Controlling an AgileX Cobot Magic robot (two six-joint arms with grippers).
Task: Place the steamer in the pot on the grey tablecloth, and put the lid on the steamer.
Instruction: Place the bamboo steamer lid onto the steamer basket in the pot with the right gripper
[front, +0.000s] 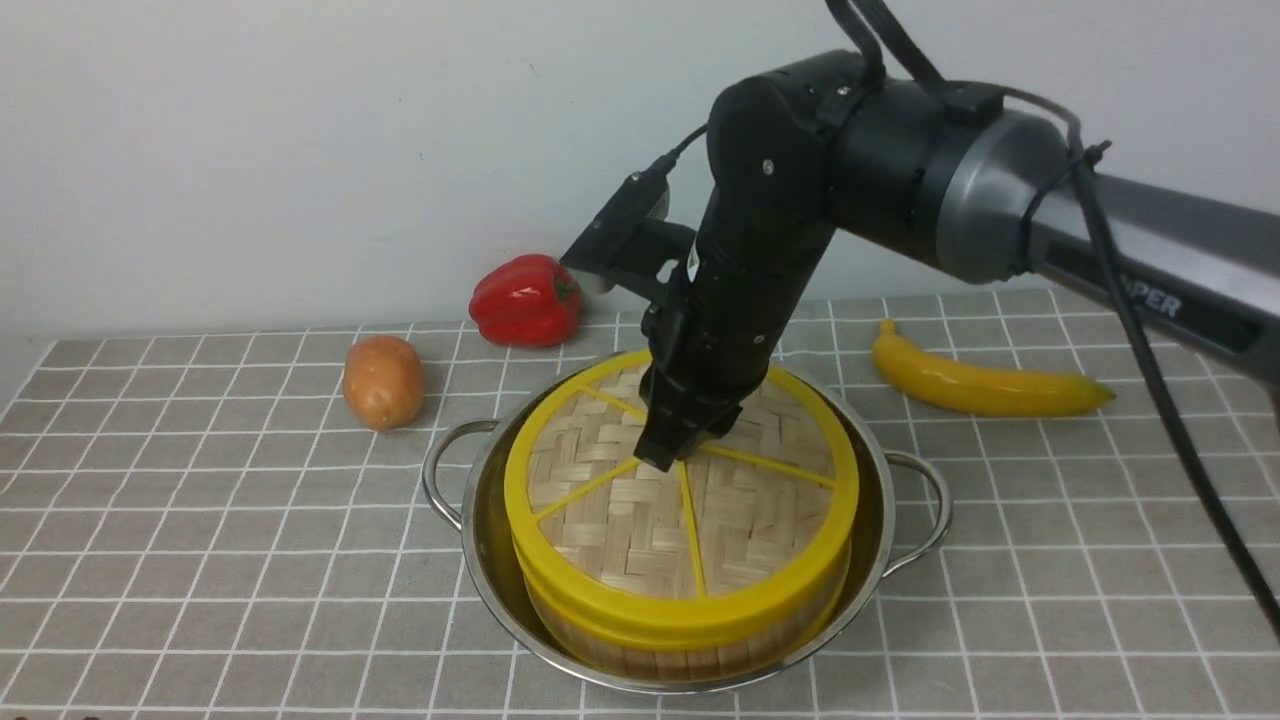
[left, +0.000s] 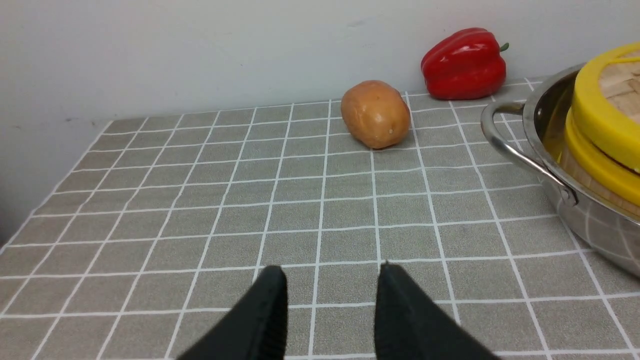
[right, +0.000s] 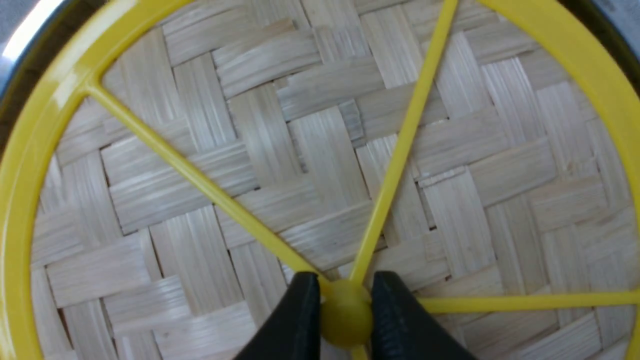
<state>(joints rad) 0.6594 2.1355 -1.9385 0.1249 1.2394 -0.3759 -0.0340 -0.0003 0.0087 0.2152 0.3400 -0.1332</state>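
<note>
one pot (front: 490, 545), one steamer (front: 690, 660), one lid (front: 620, 505)

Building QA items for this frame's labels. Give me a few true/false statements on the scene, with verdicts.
1. The steamer sits inside the pot. True.
2. The right gripper hangs open above the lid. False: it is shut on the lid's hub, and the lid lies on the steamer.
3. The left gripper holds the potato. False: it is open and empty over the cloth; the potato lies apart from it, on the cloth.
4. The banana lies on the cloth to the robot's right of the pot. True.
</note>
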